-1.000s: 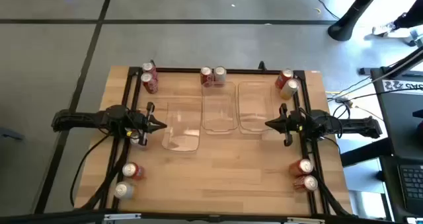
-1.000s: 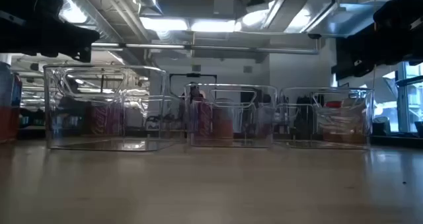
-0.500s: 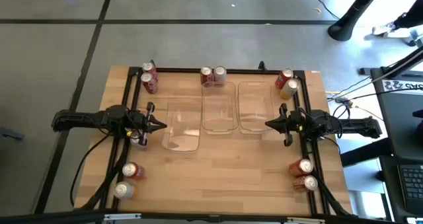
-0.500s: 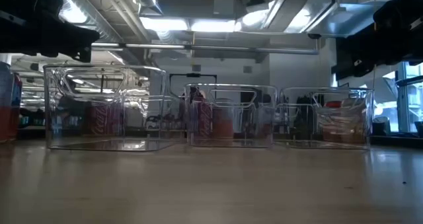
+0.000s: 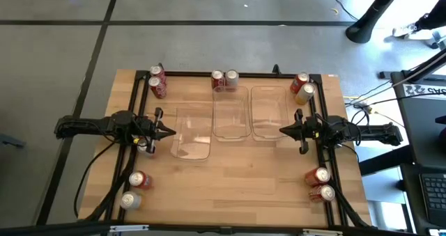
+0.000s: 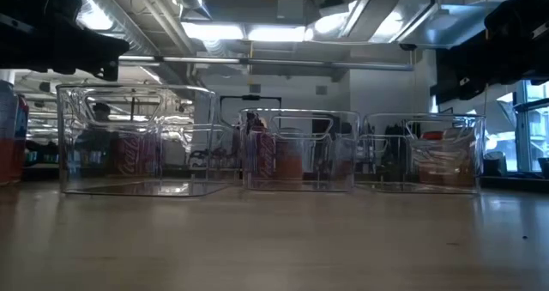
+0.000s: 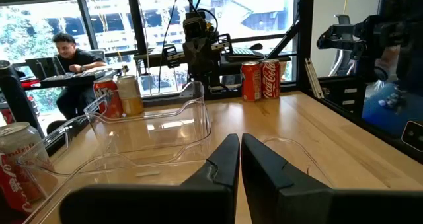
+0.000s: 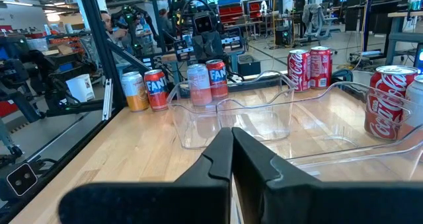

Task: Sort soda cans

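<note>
Soda cans stand upright on the wooden table in pairs: far left (image 5: 157, 83), far middle (image 5: 224, 80), far right (image 5: 302, 87), near left (image 5: 136, 189) and near right (image 5: 320, 183). One more can (image 5: 144, 147) stands beside my left arm. Most are red; a few are gold, such as one (image 8: 137, 90) seen in the right wrist view. My left gripper (image 5: 171, 132) (image 7: 236, 145) is shut at the left tray's (image 5: 191, 133) left side, above the table and touching nothing. My right gripper (image 5: 282, 130) (image 8: 231, 135) is shut beside the right tray (image 5: 268, 112), also touching nothing.
Three clear plastic trays stand side by side mid-table, the middle one (image 5: 231, 118) between the other two. A black frame (image 5: 209, 74) runs along the table's far and side edges. Bare wood (image 5: 230, 187) lies toward the near edge. A person (image 7: 69, 55) sits beyond the table.
</note>
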`<state>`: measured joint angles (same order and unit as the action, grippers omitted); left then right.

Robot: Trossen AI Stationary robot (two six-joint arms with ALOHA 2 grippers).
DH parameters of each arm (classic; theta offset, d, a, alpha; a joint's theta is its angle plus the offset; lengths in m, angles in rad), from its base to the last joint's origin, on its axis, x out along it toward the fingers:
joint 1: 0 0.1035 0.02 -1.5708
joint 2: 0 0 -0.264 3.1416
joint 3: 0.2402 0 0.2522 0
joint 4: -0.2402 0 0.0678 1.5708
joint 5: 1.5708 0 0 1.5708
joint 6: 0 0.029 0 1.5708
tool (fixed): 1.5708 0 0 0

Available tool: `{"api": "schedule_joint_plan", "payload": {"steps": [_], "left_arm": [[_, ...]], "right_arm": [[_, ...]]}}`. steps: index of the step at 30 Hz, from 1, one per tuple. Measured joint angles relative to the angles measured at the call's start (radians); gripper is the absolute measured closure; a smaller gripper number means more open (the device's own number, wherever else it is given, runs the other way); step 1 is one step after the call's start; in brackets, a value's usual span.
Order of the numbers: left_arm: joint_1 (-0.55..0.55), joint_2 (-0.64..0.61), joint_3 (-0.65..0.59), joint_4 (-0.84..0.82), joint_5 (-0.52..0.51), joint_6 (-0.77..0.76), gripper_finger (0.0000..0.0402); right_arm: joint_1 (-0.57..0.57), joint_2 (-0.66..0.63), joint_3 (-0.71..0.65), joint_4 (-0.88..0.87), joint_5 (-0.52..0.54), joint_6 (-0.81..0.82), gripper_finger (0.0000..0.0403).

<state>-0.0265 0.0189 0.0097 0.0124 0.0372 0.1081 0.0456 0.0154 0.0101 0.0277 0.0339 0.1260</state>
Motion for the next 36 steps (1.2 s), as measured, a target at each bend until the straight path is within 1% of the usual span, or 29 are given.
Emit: {"api": "schedule_joint_plan", "payload": {"steps": [11,14,19,27,29,31,34,36], "left_arm": [[0.000,0.000,0.000,0.000,0.000,0.000,0.0391],[0.000,0.000,0.000,0.000,0.000,0.000,0.0391],[0.000,0.000,0.000,0.000,0.000,0.000,0.0391],[0.000,0.000,0.000,0.000,0.000,0.000,0.0391],[0.000,0.000,0.000,0.000,0.000,0.000,0.0391],[0.000,0.000,0.000,0.003,-0.007,0.000,0.0391],[0.002,0.000,-0.001,0.014,-0.069,0.009,0.0391],[0.003,0.000,-0.001,0.038,-0.089,0.051,0.0391]], "right_arm": [[0.000,0.000,0.000,0.000,0.001,-0.002,0.0393],[0.000,0.000,0.000,0.020,0.050,-0.008,0.0393],[0.000,0.000,0.000,0.067,0.051,-0.008,0.0393],[0.000,0.002,0.000,0.035,0.056,0.023,0.0393],[0.000,0.002,0.002,0.038,0.087,0.015,0.0393],[0.000,0.002,0.008,0.035,0.143,-0.003,0.0393],[0.000,0.002,0.030,0.048,0.251,-0.049,0.0393],[0.000,0.002,0.047,0.059,0.315,-0.083,0.0394]]}}
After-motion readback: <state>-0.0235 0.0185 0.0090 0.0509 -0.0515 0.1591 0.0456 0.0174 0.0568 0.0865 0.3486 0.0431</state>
